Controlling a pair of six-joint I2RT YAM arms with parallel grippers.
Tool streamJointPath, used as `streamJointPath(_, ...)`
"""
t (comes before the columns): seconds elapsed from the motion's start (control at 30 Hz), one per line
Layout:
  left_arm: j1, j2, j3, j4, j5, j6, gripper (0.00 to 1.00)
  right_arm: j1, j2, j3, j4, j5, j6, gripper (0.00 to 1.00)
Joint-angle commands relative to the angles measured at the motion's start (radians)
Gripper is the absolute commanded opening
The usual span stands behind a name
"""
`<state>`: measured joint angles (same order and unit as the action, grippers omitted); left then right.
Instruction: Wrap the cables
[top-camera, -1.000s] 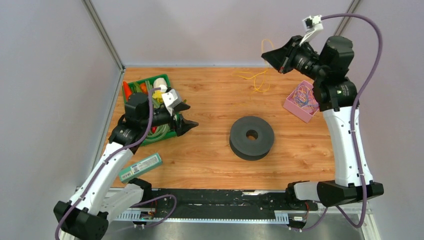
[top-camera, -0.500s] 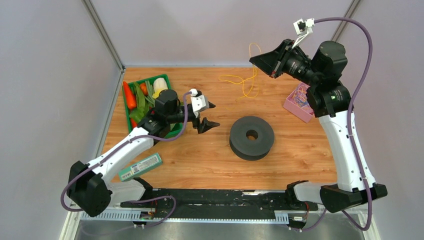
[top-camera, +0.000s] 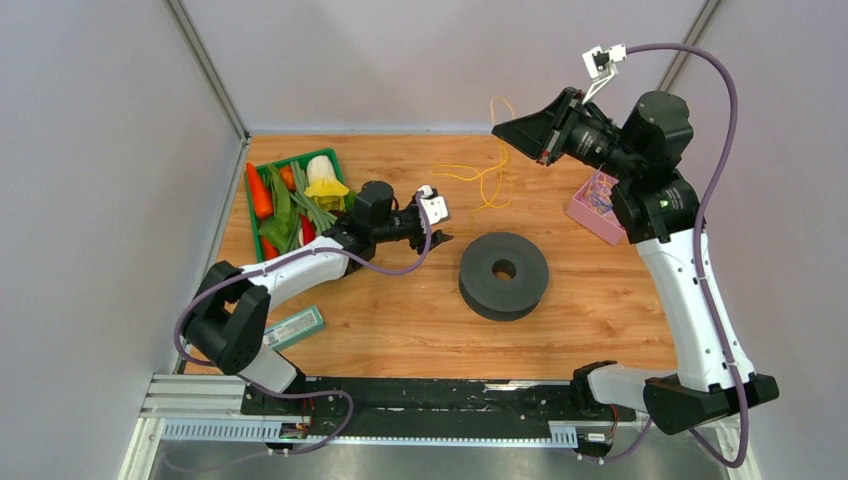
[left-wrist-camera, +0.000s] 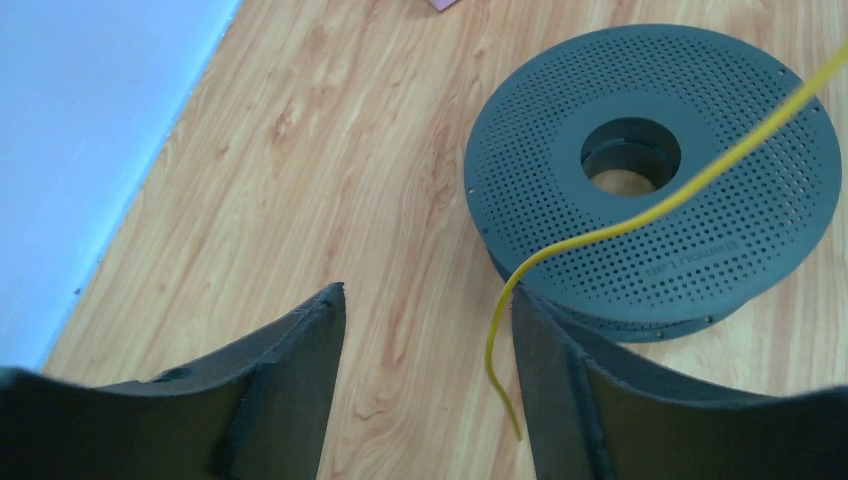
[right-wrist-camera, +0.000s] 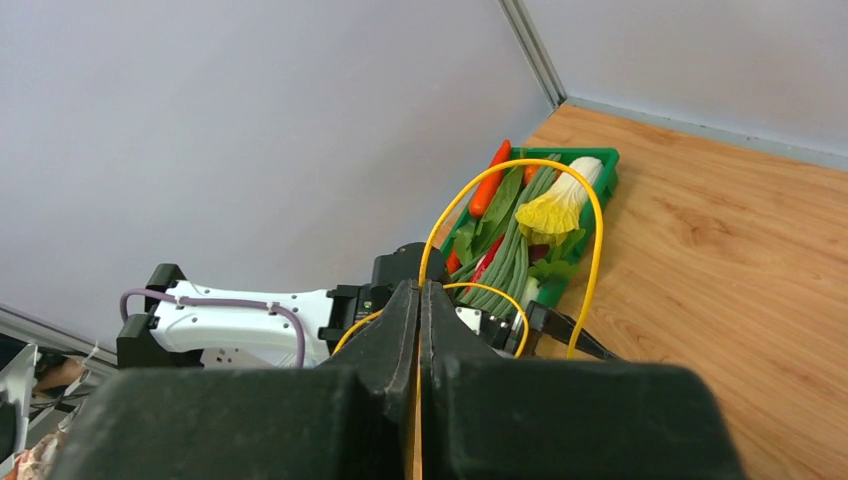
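Yellow and thread-thin, the long cable (top-camera: 497, 186) hangs in loose loops in the upper middle of the overhead view. It is pinched by the right gripper (top-camera: 497, 127), which is held in the air above the far edge of the wooden table (top-camera: 400, 330). In the right wrist view its 2 fingers (right-wrist-camera: 395, 320) are pressed together. The strand runs up through the seam between them and arches out above the tips in 2 loops, so this gripper is clenched on the cable.

From there the strand drops and trails toward the centre of the frame, down to the left gripper (left-wrist-camera: 427, 292). That gripper lies low over the wood, just left of the dark grey perforated spool (top-camera: 504, 275), and its jaws are spread wide. In the left wrist view the free end of the cable crosses over the spool's top face and dangles in the gap. It hangs close against the inner face of the finger at frame right; whether it touches that finger cannot be told, and nothing is gripped.

The spool lies flat at the centre of the table, its hub hole facing up. At the right edge of the overhead view a pink box (top-camera: 590, 222) holds a tangle of more cables (top-camera: 603, 190) in blue, purple and orange. At the upper left a green tray (top-camera: 292, 158) carries vegetables, and a small green-and-white packet (top-camera: 285, 332) lies on the wood at the lower left.
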<state>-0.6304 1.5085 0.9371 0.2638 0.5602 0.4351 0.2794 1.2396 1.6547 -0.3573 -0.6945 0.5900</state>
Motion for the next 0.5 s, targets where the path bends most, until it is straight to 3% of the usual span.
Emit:
streamJointPath(0.0,-0.005,0.022,0.052,0.12,0.003,-0.002,0.6,0.004,-0.022,-0.009,0.037,-0.019,0.033,0.0)
streamJointPath(0.17,-0.005,-0.114,0.023,-0.027,0.148,-0.032,0.0,-0.006,-0.012,-0.01,-0.061,0.044,-0.076,0.0)
streamJointPath(0.23,-0.005,-0.209,0.022,-0.189,0.194,-0.004,0.0,-0.026,-0.002,-0.021,-0.144,0.076,-0.145,0.0)
streamJointPath(0.33,0.004,-0.338,0.057,-0.562,0.228,0.108,0.0,-0.086,0.03,-0.053,-0.244,0.128,-0.231,0.0)
streamJointPath(0.37,0.011,-0.375,0.06,-0.66,0.228,0.146,0.0,-0.117,0.049,-0.065,-0.268,0.125,-0.245,0.08)
streamJointPath(0.47,0.031,-0.47,0.077,-0.912,0.158,0.163,0.0,-0.21,0.141,-0.068,-0.412,0.043,-0.298,0.62)
